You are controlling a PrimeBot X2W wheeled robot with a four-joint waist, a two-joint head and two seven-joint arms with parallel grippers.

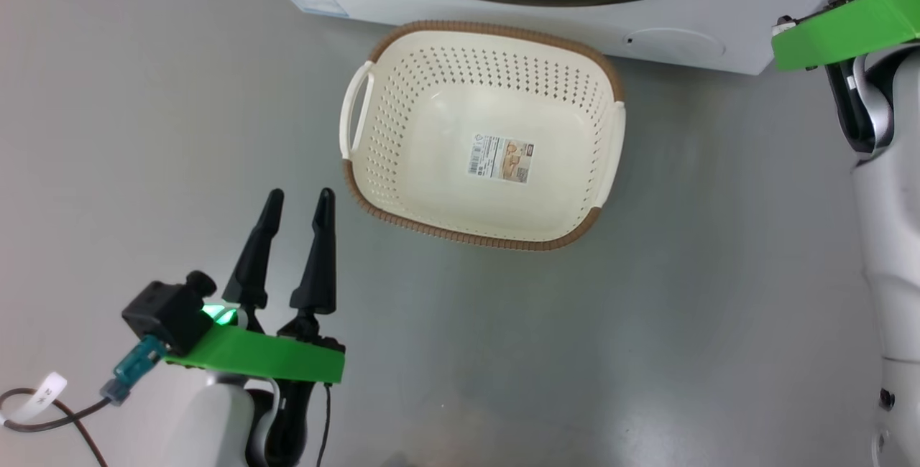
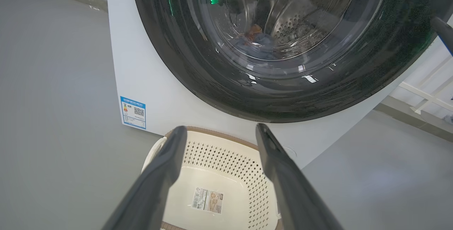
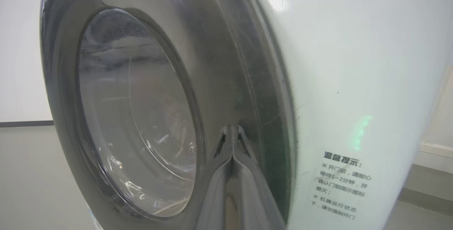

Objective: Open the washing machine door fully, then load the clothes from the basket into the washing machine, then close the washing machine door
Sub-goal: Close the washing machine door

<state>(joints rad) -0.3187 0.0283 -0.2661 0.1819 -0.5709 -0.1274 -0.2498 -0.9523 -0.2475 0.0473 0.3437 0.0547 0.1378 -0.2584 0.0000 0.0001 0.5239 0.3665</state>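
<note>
Left gripper (image 1: 300, 195) wide open, holding nothing, just beside the basket (image 1: 431, 65); right gripper (image 3: 231, 128) pinched shut, empty, at the washing machine door (image 3: 219, 46), which I read closed, clothes (image 2: 256, 40) behind its glass.

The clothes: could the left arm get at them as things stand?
Probably not. The clothes lie in the drum behind the glass of the washing machine door, which looks shut. The open left gripper hangs near the empty basket, facing that door.
</note>
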